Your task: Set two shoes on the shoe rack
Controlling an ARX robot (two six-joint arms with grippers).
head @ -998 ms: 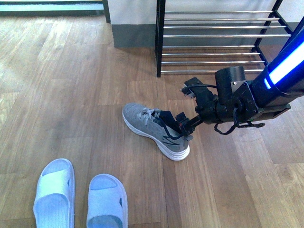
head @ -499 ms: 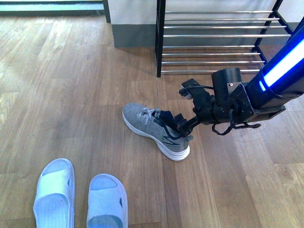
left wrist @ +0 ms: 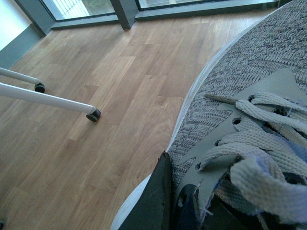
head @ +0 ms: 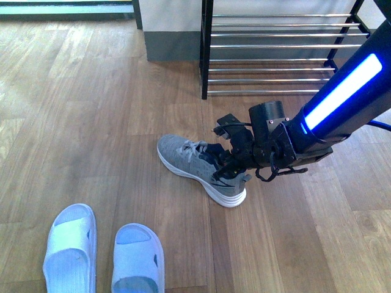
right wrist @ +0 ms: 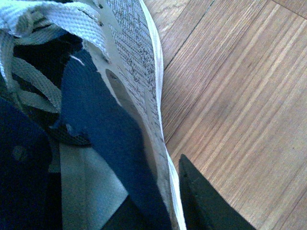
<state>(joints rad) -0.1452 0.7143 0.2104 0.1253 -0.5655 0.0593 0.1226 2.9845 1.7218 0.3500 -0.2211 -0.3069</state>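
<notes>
Grey knit and a navy collar fill the gap at the right gripper [head: 227, 165], whose jaws straddle the heel end of a grey knit sneaker [head: 186, 157]. The right wrist view shows one dark finger [right wrist: 206, 206] outside the white sole edge and the collar lining on its other side. Whether the jaws press shut on the collar wall I cannot tell. This sneaker lies on the wooden floor [head: 91, 122], toe pointing away from the arm, sole down.

The left gripper [left wrist: 175, 211] shows only in its own wrist view, close against a second sneaker [left wrist: 268, 57] of the same knit with pale laces. One dark finger sits along its sole, and its grip cannot be told either.

Beyond the first sneaker stands the shoe rack [head: 206, 49], black-framed with silver rods, well apart from the shoe, with bare floor between. Two pale blue slippers [head: 70, 247] lie side by side nearer the camera. White castor legs [left wrist: 48, 98] and a dark window frame [left wrist: 122, 12] edge the room
</notes>
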